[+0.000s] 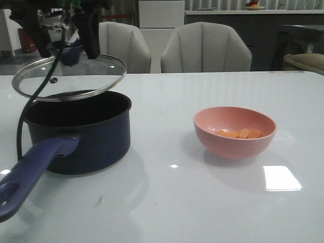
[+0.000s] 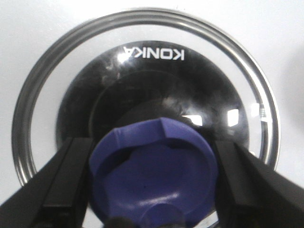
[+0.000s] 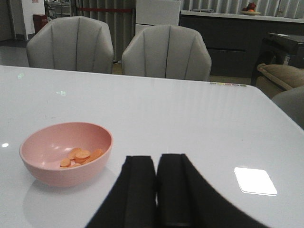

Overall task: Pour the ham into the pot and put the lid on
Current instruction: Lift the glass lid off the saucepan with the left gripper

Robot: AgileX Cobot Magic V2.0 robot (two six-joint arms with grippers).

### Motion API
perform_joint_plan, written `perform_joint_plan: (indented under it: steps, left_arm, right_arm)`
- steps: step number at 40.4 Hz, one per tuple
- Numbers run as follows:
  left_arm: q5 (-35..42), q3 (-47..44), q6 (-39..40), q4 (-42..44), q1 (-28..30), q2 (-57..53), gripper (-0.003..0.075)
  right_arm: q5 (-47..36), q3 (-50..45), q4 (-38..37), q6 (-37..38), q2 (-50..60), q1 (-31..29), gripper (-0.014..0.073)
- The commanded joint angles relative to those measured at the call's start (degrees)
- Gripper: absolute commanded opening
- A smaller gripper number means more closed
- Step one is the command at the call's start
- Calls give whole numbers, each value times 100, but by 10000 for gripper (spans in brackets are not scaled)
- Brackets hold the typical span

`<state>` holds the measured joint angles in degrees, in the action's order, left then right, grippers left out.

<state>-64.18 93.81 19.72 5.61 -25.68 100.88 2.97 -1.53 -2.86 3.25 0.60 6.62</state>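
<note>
so the left gripper (image 2: 152,190) is clamping the glass lid (image 1: 69,77) by its blue knob (image 2: 153,171), hovering it tilted over the navy saucepan (image 1: 76,132) at frame left, seemingly keeping it open while ham slices (image 1: 240,133) are sitting in the pink bowl (image 1: 234,132) at right, right gripper (image 3: 156,190) idling with jaws together

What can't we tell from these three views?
- Pot contents: front view sits too low, interior is just dark.
- Pot handle end: cut off by the frame's left edge, front view.
- Lid knob: hidden behind the left gripper, front view.
- Ham slice count: slices overlap in the pink bowl, too small in either view.
</note>
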Motion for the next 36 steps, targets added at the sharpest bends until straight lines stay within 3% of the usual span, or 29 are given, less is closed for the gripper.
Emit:
perform_joint_plan:
  steps: [1,10,21,29,36]
  left_arm:
    - [-81,208,-260,171,239,-459,318]
    - [-138,-137,-618,159,1255,-881,318]
    - [930,-1502,-1504,-307,2793,-1233,318]
    - [1991,-2476,-1504,-666,3230,-1134,318]
    - [2134,-2727,-1668,-853,3218,-669,318]
  right_arm:
    - [-446,29,-39,-10,114,-43,159]
    - [-446,29,-39,-10,114,-43,159]
    - [-446,29,-39,-10,114,-43,159]
    - [-446,29,-39,-10,114,-43,159]
    - [-446,29,-39,-10,114,-43,159]
